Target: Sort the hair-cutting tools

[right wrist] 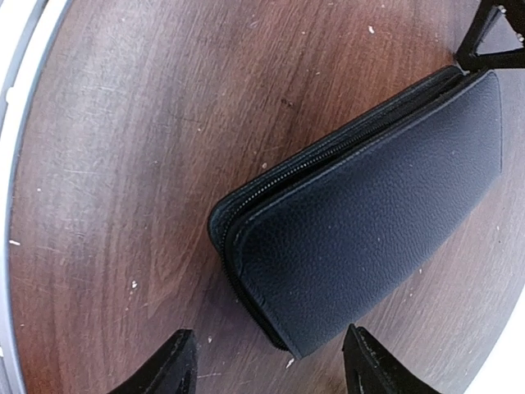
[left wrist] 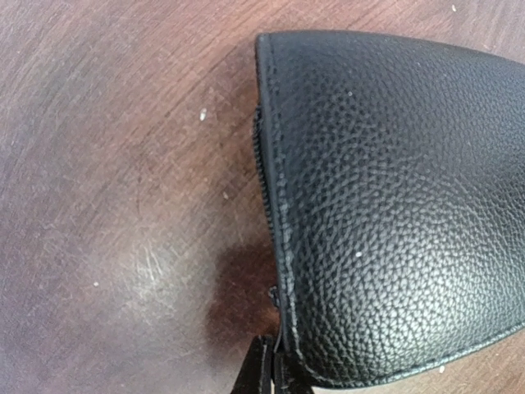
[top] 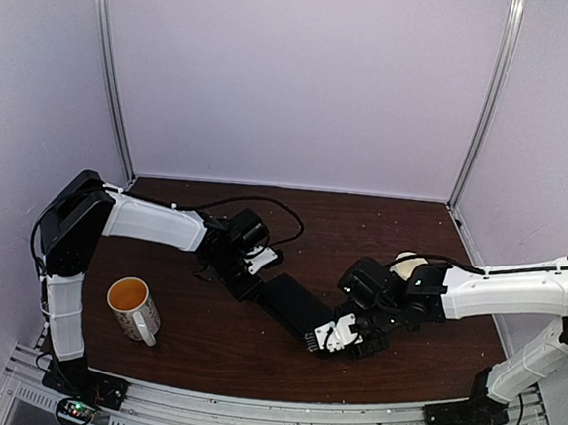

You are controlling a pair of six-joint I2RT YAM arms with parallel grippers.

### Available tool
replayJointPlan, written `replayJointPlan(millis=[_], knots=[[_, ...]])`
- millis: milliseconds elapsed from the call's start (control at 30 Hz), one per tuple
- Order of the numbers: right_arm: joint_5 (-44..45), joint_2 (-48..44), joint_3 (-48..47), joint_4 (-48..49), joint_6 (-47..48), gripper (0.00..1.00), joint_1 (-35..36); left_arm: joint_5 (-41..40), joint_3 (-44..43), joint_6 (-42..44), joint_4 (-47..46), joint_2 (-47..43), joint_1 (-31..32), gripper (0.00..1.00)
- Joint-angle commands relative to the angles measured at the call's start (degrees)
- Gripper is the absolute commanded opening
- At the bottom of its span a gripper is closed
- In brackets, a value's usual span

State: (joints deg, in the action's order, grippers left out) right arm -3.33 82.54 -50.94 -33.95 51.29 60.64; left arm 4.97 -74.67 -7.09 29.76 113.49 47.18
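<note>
Case, black, lies mid-worktop. L gripper: jaws pinched tight at case's zip edge, far-left end. R gripper: jaws wide, straddling near corner w/o touching. Scissors, clips not visible; can't tell where.

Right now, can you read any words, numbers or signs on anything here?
No text here can be read.
The mug: dark marks on its side, too small to tell if they are letters.
The black zipped case: plain grained cover, no lettering in either wrist view.
</note>
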Motion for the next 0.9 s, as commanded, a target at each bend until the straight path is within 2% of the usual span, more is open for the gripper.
replayJointPlan(millis=[0, 167, 400, 600, 867], knots=[[-0.14, 3.17, -2.58, 2.46, 1.31, 0.63, 0.25, -0.11, -1.26, 1.43, -0.65, 1.36, -0.58, 0.0], [-5.44, 7.34, -9.94, 4.01, -4.39, 0.63, 0.0, 1.75, -1.22, 1.48, -1.89, 1.38, -0.59, 0.0], [-5.85, 15.55, -16.62, 5.86, -8.93, 0.63, 0.02, 2.62, -2.36, 2.47, -1.9, 2.39, -0.94, 0.0], [-1.3, 22.33, -20.68, 9.48, -12.76, 0.62, 0.11, 3.48, -4.03, 2.67, -1.72, 3.69, -0.99, 0.0], [12.32, 28.8, -22.96, 13.28, -19.38, 0.58, 0.1, 3.63, -4.53, 3.76, -0.09, 4.19, -1.03, 0.0]])
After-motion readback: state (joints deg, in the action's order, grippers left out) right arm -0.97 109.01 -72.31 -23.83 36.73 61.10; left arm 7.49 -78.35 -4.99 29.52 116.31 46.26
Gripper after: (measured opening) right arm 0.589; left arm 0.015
